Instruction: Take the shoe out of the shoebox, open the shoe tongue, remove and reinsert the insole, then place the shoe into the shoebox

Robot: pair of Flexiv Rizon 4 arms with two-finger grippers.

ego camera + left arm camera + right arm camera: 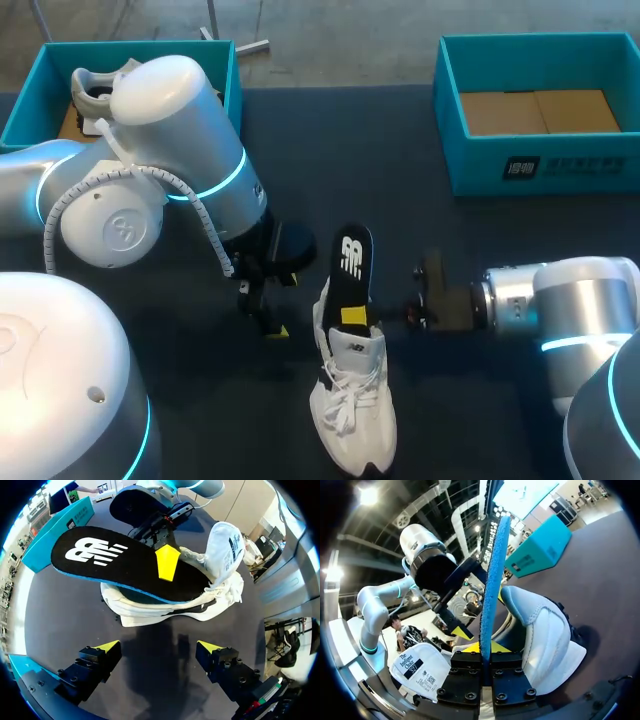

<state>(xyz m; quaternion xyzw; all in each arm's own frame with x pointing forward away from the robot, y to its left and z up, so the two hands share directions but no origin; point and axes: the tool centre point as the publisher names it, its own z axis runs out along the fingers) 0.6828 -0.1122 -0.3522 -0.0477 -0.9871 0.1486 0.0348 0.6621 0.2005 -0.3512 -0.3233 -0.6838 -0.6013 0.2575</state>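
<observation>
counter (400,200): dark top, carrying both shoeboxes and the shoe.
left arm (170,170): coming in from the left side, wrist hanging over the middle of the counter, just left of the shoe.
right arm (570,310): coming in from the right side, low, pointing across at the shoe.
right shoebox (520,165): teal, sitting at the far-right corner, showing only its cardboard floor.
left shoebox (20,110): teal, sitting at the far-left corner, partly hidden by the left arm, holding a second shoe (95,85).
shoe (352,400): white, sitting mid-counter near the front edge, toe pointing at the front edge, tongue (225,545) pulled open.
insole (354,270): black top, blue underside; front end sitting inside the shoe, heel end sticking out and up toward the far edge.
right end effector (485,650): clamping the insole edge-on, both fingers pressing on it from either side.
left end effector (159,647): fingers spread wide, gripping nothing, hanging just beside the shoe with the shoe and insole ahead of it, not touching.
</observation>
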